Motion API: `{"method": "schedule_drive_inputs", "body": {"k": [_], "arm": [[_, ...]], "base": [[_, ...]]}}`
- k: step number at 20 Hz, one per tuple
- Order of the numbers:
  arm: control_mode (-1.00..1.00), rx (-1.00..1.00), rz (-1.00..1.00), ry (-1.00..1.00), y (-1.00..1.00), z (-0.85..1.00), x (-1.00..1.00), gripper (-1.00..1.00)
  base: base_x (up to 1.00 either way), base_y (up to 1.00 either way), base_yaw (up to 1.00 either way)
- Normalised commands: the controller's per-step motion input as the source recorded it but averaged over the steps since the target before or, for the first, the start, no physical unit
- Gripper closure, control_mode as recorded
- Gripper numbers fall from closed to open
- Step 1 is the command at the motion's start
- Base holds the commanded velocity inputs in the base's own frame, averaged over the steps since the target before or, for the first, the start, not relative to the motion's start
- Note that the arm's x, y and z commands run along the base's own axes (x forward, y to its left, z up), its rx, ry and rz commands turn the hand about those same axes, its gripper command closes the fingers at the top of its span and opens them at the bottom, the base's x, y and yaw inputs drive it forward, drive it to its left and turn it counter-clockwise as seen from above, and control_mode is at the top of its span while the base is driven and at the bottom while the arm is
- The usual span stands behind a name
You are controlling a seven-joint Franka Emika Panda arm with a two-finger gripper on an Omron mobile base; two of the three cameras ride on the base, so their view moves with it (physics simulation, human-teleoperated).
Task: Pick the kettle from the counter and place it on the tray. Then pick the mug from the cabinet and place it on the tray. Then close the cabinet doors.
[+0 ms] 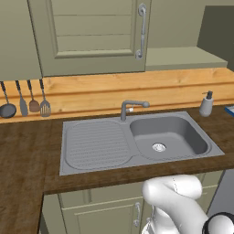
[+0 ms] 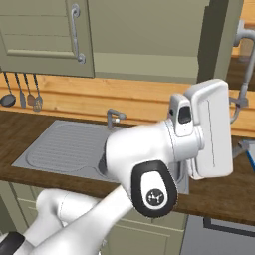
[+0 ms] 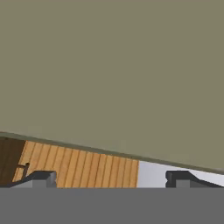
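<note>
Facing the sink [image 1: 137, 141] from the left base, I saw one cabinet door [image 1: 91, 36] swung open and a blue tray [image 1: 230, 110] corner at right. Right base: arm raised. Hand view: gripper [image 3: 111, 179] fingers spread wide, empty, aimed at olive cabinet panel [image 3: 109, 65]; kettle and mug unseen.

The arm [image 2: 149, 154] is built of smooth, glossy white segments, rounded like thick tubes that swell at each joint. One joint carries a black, rounded-rectangle cap [image 2: 153, 190] with a small white mark of dots and lines at its middle. Beyond it sits a flat, boxy white housing [image 2: 211, 130] with softened corners and a thin seam line down its face. Beside that housing is a smaller white block holding a dark, lens-like window [image 2: 185, 115]. The gripper [image 3: 111, 178] ends in two small dark grey finger tips [image 3: 41, 177] with blocky, angular profiles.
</note>
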Motion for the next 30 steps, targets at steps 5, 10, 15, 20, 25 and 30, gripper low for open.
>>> {"method": "schedule_drive_inputs", "body": {"k": [5, 10, 15, 20, 25, 30], "arm": [[-1.00, 0.00, 0.25, 0.18, 0.33, 0.00, 0.67, -1.00], [-1.00, 0.00, 0.26, 0.19, 0.36, 0.00, 0.68, -1.00], [-1.00, 0.00, 0.25, 0.22, 0.49, -0.05, 0.60, -1.00], [-1.00, 0.00, 0.23, 0.19, 0.62, 0.00, 0.59, -1.00], [-1.00, 0.00, 0.21, 0.13, 0.68, -0.05, 0.57, -1.00], [-1.00, 0.00, 0.19, 0.06, 0.71, -0.08, 0.64, -1.00]], "base": [[0.00, 0.00, 0.00], [0.00, 0.00, 0.00], [0.00, 0.00, 0.00], [0.00, 0.00, 0.00], [0.00, 0.00, 0.00], [0.00, 0.00, 0.00]]}}
